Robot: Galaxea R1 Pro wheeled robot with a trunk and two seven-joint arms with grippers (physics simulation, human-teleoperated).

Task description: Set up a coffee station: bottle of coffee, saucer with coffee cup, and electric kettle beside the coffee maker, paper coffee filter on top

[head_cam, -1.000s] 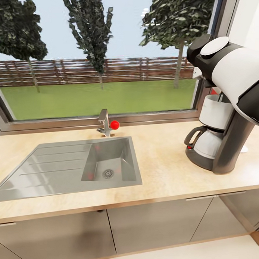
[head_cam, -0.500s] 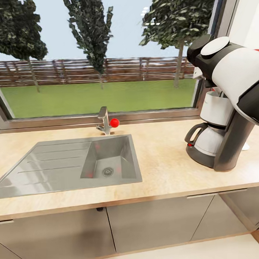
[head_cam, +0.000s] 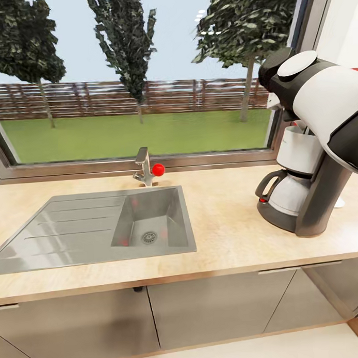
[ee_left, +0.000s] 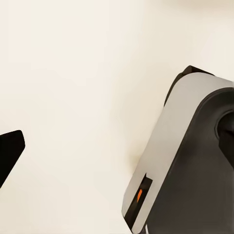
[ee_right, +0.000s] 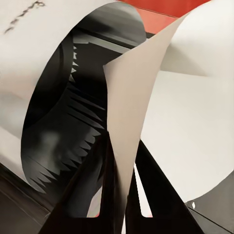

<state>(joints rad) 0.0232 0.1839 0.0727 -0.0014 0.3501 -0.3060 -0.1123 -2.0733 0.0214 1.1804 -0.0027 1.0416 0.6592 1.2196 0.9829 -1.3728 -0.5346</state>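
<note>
White paper, thin and curled into a cone, is the paper coffee filter (ee_right: 146, 97) we hold: in the right wrist view its edge sits pinched between the two dark fingers (ee_right: 83, 190) of our right gripper (ee_right: 119, 195), which are pressed together on it. Just behind the paper we see a black ribbed hollow ringed in white (ee_right: 63, 117), apparently the open basket of the machine, though we cannot tell whether the paper touches it. In the head view our white-and-black right arm (head_cam: 321, 102) hangs over the top of the tall dark grey coffee maker (head_cam: 308, 195), which stands near the right end of the long light wood-grain kitchen countertop (head_cam: 227, 234), its pale carafe with black handle facing the sink. The inset grey steel sink (head_cam: 98, 228) lies toward the countertop's left end, with a steel tap bearing a red knob (head_cam: 146, 171) at the back edge, under the wide window. In the left wrist view a grey-and-black robot part (ee_left: 185, 161) hangs over a pale cream floor; whether our left fingers are apart or together we cannot tell.
</note>
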